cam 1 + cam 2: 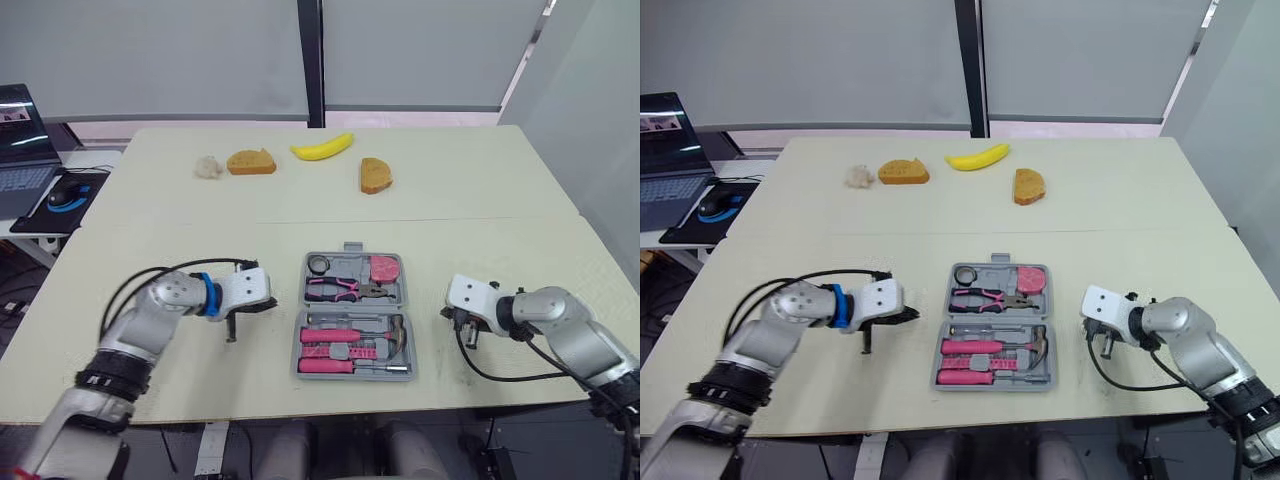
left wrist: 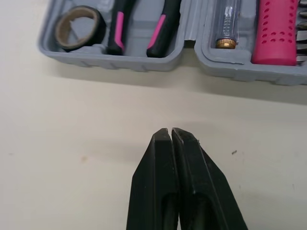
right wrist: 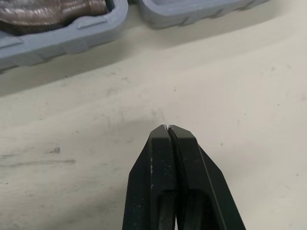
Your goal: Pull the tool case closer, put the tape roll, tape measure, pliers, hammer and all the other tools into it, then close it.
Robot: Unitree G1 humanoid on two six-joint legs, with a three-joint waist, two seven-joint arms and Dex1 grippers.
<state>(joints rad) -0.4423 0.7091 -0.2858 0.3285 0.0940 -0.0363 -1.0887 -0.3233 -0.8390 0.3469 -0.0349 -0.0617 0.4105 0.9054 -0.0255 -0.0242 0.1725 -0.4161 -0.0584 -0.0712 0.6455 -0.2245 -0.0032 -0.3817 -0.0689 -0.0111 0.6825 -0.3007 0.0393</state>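
At the far left, off the table [image 1: 480, 220], a laptop [image 1: 20, 150] is sitting open on a side desk with a mouse [image 1: 65, 195] lying just beside it. The left pincer [image 2: 171, 132] is hovering low over the near left part of the table; its two black fingers are pressing flat together and gripping nothing; it is pointing at the left wall of the tool case [image 1: 300, 350], near it but not touching.

Along the far side, a pale crumpled lump [image 1: 208, 167] is lying beside a slice of bread [image 1: 250, 162].

The tool case is lying open and flat at the near centre of the table, between the two pincers. Its far half is holding the tape roll [image 1: 319, 264] in the left corner, the pliers [image 1: 345, 290] with black and pink handles nearer, and the pink tape measure [image 1: 384, 268] in the right corner; its near half is holding the hammer [image 1: 395, 333] among pink-handled tools.

Farther back, a banana [image 1: 322, 147] is lying beyond the case, and a second piece of bread [image 1: 375, 175] is resting to its right.

The right pincer [image 3: 168, 128] is hanging low over the bare table just right of the case; its fingers are likewise meeting tip to tip with nothing between them.
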